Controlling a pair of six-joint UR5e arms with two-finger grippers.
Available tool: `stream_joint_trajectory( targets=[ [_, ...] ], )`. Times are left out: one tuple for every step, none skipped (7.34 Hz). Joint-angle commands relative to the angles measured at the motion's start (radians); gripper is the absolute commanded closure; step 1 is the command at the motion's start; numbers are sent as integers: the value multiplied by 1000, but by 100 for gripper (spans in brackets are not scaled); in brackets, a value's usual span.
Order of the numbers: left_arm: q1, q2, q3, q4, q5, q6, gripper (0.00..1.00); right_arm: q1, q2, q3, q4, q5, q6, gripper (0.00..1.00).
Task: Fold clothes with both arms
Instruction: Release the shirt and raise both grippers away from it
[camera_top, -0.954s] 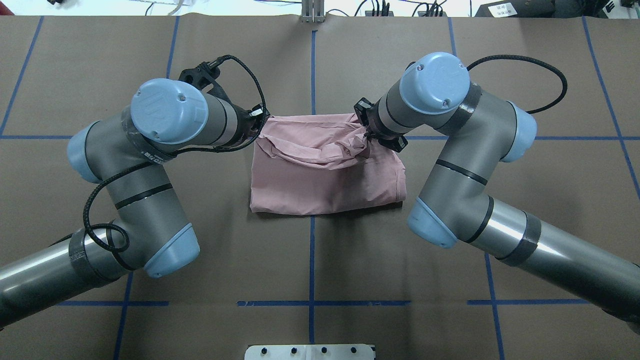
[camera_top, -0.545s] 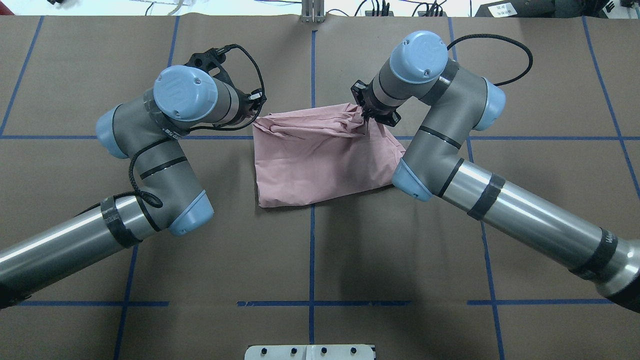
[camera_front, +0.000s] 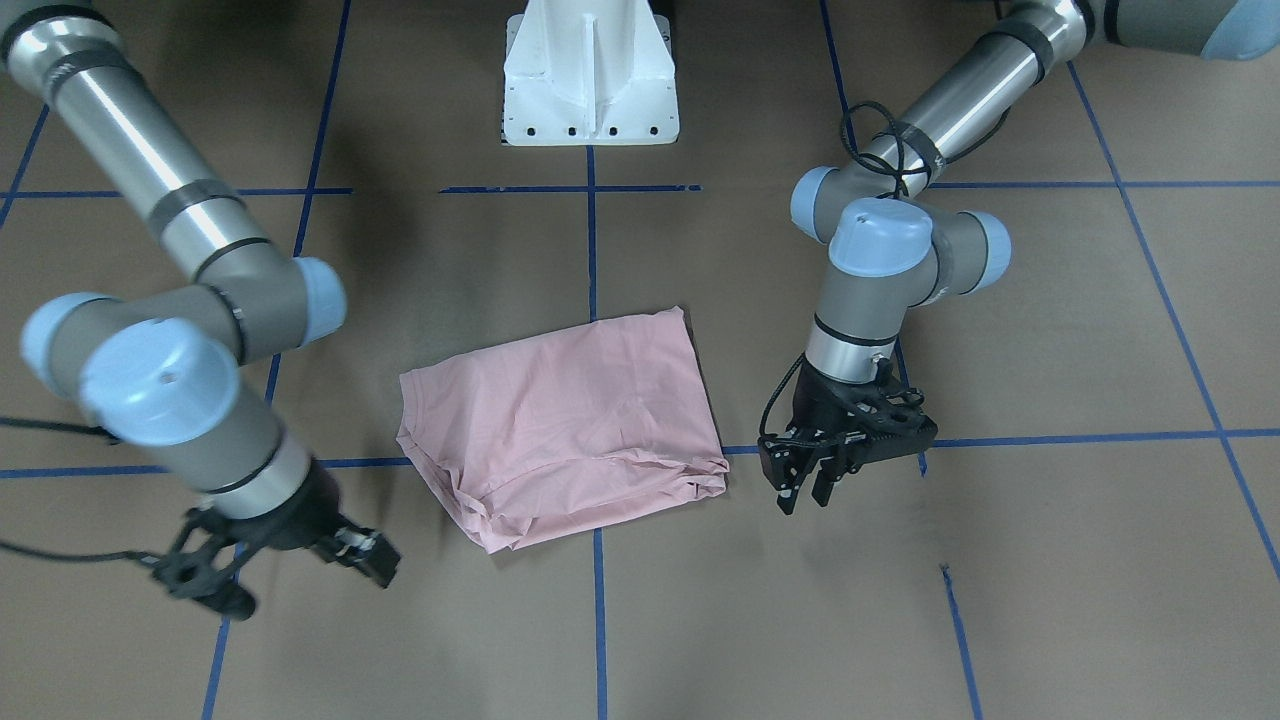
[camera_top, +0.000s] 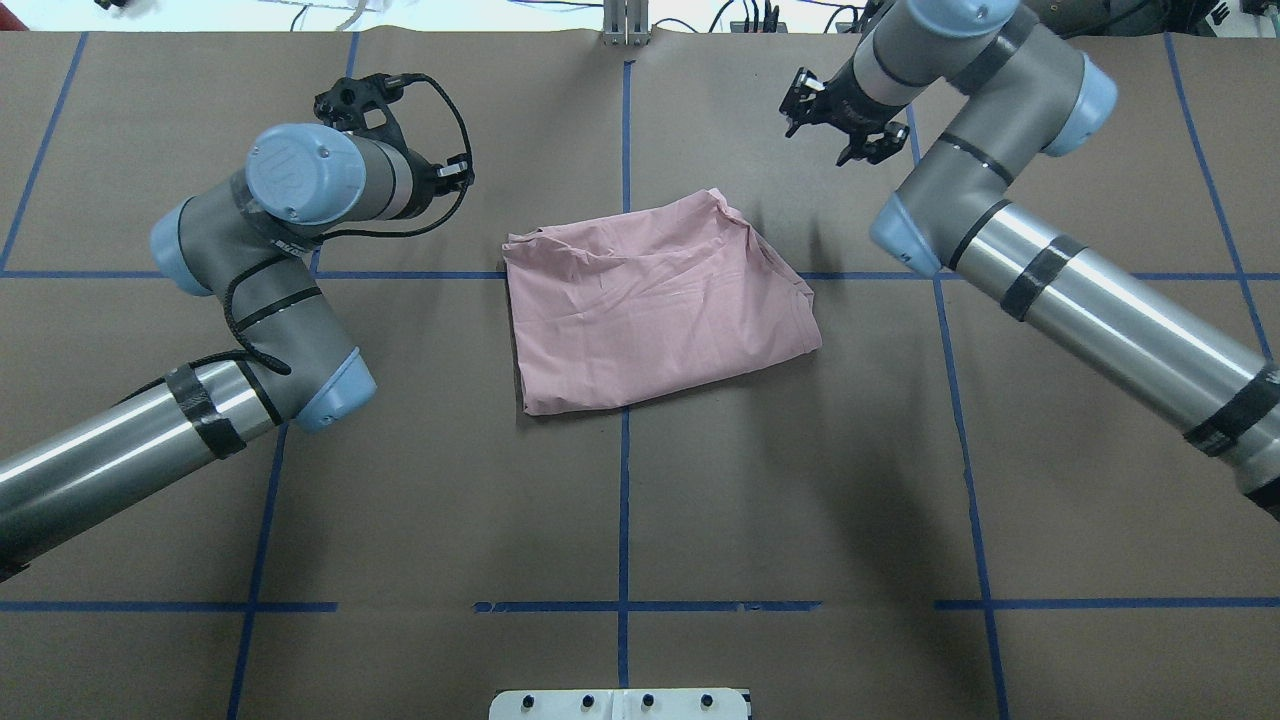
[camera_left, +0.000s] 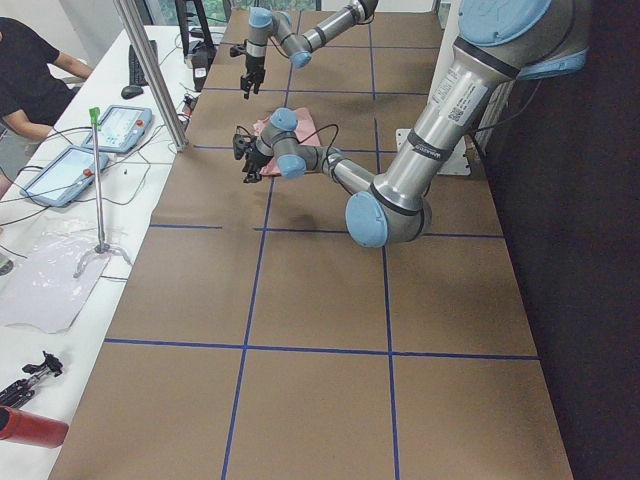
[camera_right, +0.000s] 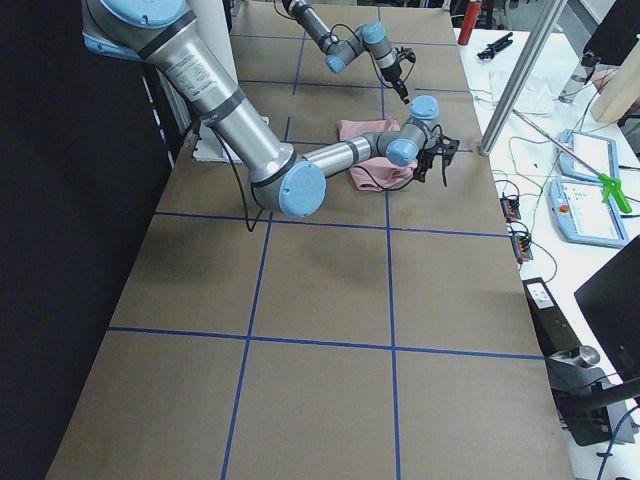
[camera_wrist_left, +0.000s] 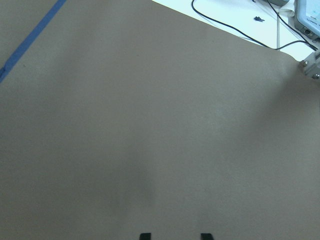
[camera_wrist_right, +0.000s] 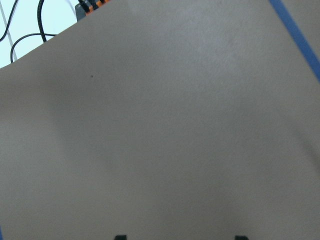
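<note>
The pale pink clothes lie folded in a rough rectangle at the middle of the brown table, the far edge still rumpled. My left gripper hovers off the garment's far left corner, open and empty. Its wrist view shows mostly bare table and two parted fingertips. My right gripper is raised beyond the far right corner, well clear of the cloth, also open and empty. Its fingertips stand wide apart over bare table.
Blue tape lines grid the brown table cover. The white pedestal base stands at the robot's side. Cables run along the far edge. A side table with tablets and a seated person lies beyond it.
Both grippers let go of the shirt's far edge and opened. The left drew back to the left, the right moved down and away to the far right. The cloth settled flat.
</note>
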Motion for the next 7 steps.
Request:
stream_joint_trajectory(
  targets=[
    [-108,123,-109,-4,-155,217,50,138,-93,4,-3,118,-235,0],
    [-208,191,-138,-3,-317,391,48,210,-158,7,-8,149,-434,0],
    [-355,234,-139,14,-497,625,46,291,-196,11,-94,156,-673,0],
    [-485,295,-139,34,-629,814,46,377,-217,49,-252,166,-940,0],
    [-579,361,-166,40,-679,936,46,449,-266,129,-405,176,-1150,0],
    [-659,433,-207,86,-728,1077,46,509,-333,205,-487,217,-1247,0],
    [-702,511,-249,132,-742,1239,46,513,-396,259,-492,265,-1255,0]
  ],
)
